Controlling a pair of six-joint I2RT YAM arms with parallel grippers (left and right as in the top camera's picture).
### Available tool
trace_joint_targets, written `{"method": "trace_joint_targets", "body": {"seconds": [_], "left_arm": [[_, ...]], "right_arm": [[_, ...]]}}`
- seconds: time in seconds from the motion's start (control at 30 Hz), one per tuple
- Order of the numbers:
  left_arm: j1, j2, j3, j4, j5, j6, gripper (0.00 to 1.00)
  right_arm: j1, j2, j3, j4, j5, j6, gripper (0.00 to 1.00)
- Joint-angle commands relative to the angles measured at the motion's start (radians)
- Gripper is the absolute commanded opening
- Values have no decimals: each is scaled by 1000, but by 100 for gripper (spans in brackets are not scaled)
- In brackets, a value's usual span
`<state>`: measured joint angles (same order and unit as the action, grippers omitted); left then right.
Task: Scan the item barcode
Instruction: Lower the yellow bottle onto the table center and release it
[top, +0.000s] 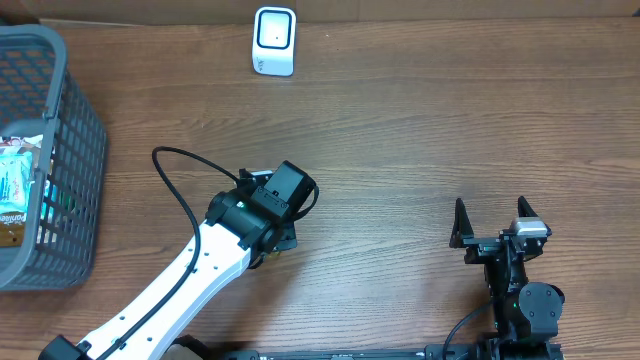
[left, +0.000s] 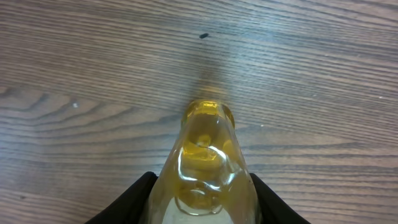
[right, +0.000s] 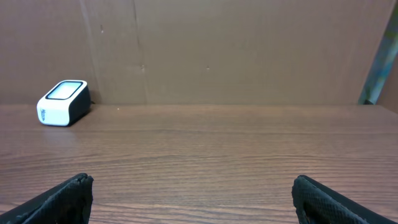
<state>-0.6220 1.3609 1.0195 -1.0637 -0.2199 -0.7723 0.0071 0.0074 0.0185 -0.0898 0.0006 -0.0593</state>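
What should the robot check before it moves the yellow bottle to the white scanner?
1. Grip: the left hand holds the yellow bottle on both sides: ok.
2. Barcode turned toward the scanner: cannot tell, no label shows.
3. Way across the table from bottle to scanner free of things: ok.
4. The right hand open and off to the side: ok.
5. Scanner switched on: cannot tell.
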Motion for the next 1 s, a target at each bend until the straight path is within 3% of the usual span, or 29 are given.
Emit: {"method": "trace_joint_targets", "body": {"seconds": [0.0, 0.23, 0.63, 0.67, 0.8, 0.97], "left_arm": [[2, 23, 4, 5, 10, -4, 42], [2, 43, 4, -13, 11, 116, 43], [2, 45, -15, -8, 8, 114, 45], [2, 45, -16, -8, 10, 114, 48], [2, 45, -16, -8, 19, 115, 75], [2, 45, -16, -9, 37, 115, 88]], "right_arm": [[5, -5, -11, 6, 5, -5, 100], [5, -5, -11, 6, 5, -5, 100], [5, -5, -11, 6, 5, -5, 100], [5, -5, -11, 6, 5, -5, 100], [5, -5, -11, 6, 5, -5, 100], [5, -5, -11, 6, 5, -5, 100]]}}
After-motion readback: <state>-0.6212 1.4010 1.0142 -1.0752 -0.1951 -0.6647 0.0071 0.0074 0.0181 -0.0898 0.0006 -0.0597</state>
